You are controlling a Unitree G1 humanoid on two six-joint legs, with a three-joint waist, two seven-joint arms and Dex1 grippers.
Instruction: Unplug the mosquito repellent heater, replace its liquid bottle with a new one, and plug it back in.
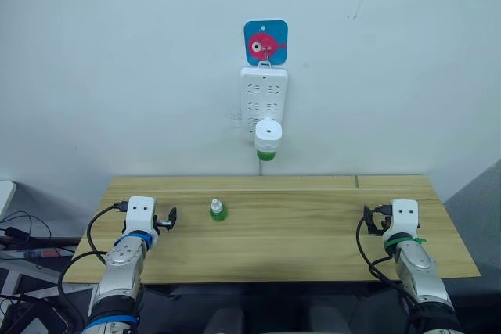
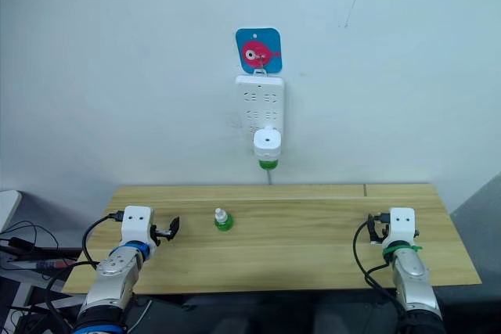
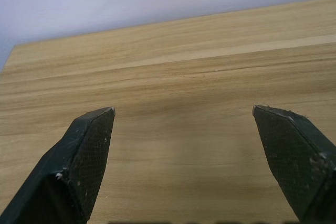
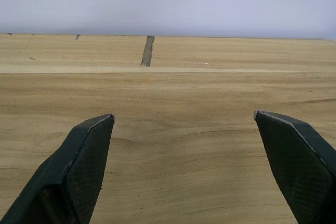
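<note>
Heater: the mosquito repellent heater point(image 1: 268, 134) was plugged into the bottom of the white power strip point(image 1: 264, 96) on the wall, upper centre of the head view. Vent hole faced up; a green-based liquid bottle point(image 1: 267, 155) hung under it.
Strip mount: the power strip hung from a blue square hook plate with a pink fish point(image 1: 265, 42), just above it.
Spare bottle: a small bottle with green base and white cap point(image 1: 218, 210) stood upright on the wooden table point(image 1: 313, 224), left of centre, well below the heater and apart from both my pincers.
Left pincer: my left gripper point(image 1: 169, 219) sat low over the left part of the table, pointing toward the wall, near the spare bottle but not touching. In its wrist view the two black fingers point(image 3: 84, 161) stood wide apart with bare wood between them, holding nothing.
Right pincer: my right gripper point(image 1: 369, 220) sat over the right part of the table, well apart from bottle and heater. In its wrist view the fingers point(image 4: 79, 169) were spread wide too, nothing between them, with a dark seam in the tabletop point(image 4: 147, 50) ahead near the wall.
Cables: loose black cables point(image 1: 19, 236) lay at the lower left, off the table.
</note>
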